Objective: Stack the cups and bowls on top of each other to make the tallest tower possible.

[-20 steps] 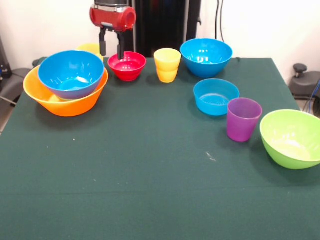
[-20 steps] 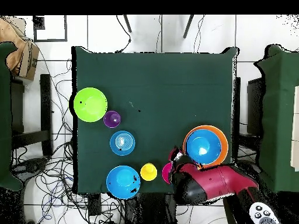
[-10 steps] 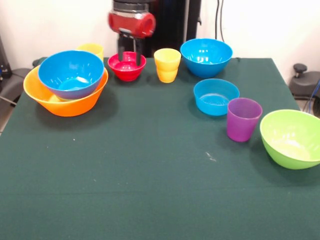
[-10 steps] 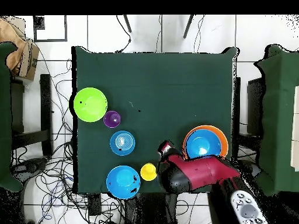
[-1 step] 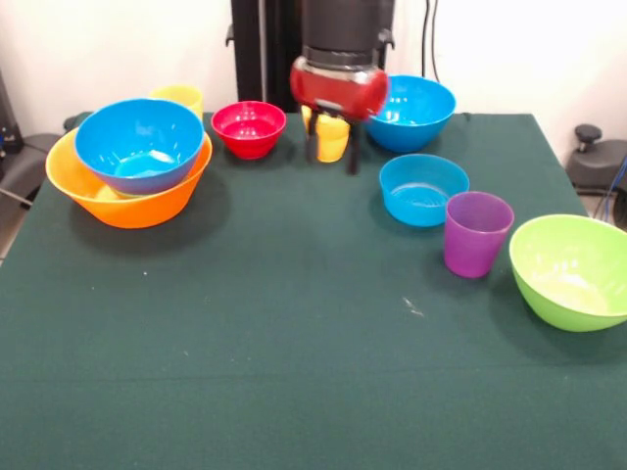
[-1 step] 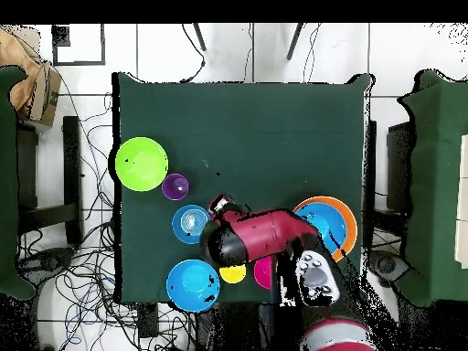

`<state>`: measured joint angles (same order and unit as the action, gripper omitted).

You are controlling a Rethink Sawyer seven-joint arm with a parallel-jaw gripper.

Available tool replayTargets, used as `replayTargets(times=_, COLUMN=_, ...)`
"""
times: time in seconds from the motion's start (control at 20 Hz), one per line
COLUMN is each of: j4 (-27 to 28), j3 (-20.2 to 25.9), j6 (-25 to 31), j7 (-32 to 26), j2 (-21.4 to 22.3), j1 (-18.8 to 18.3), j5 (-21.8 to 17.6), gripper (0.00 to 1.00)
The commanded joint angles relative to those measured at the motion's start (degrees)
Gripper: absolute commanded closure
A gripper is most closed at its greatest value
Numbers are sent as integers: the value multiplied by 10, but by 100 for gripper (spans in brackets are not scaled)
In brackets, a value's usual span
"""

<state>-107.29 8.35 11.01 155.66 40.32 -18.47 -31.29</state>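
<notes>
Front view shows the gripper (image 5: 331, 157) spread open, empty, well above the table in front of the yellow cup (image 5: 330, 137), so I judge moving on past it comes next: to the right and front, still open.

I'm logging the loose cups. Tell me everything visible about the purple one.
The translucent purple plastic cup is a glossy tapered tumbler, taller than wide, standing upright and empty with its mouth up on the dark green tablecloth. It sits between the shallow blue bowl and the large lime green bowl, close to both; contact is unclear.
</notes>
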Motion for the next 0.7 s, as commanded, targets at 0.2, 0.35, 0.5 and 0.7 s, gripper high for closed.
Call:
replayTargets(times=0.2, j4=125, j3=-81, j6=51, j7=100, j2=-98, j1=82, j5=99, gripper=0)
replayTargets(times=0.35, j4=132, j3=-98, j6=42, j7=91, j2=-109, j1=98, j5=122, gripper=0)
replayTargets(times=0.5, j4=130, j3=-104, j6=41, j7=78, j2=-107, j1=102, j5=139, gripper=0)
replayTargets(times=0.7, j4=129, j3=-114, j6=39, j7=66, j2=-108, j1=113, j5=161, gripper=0)
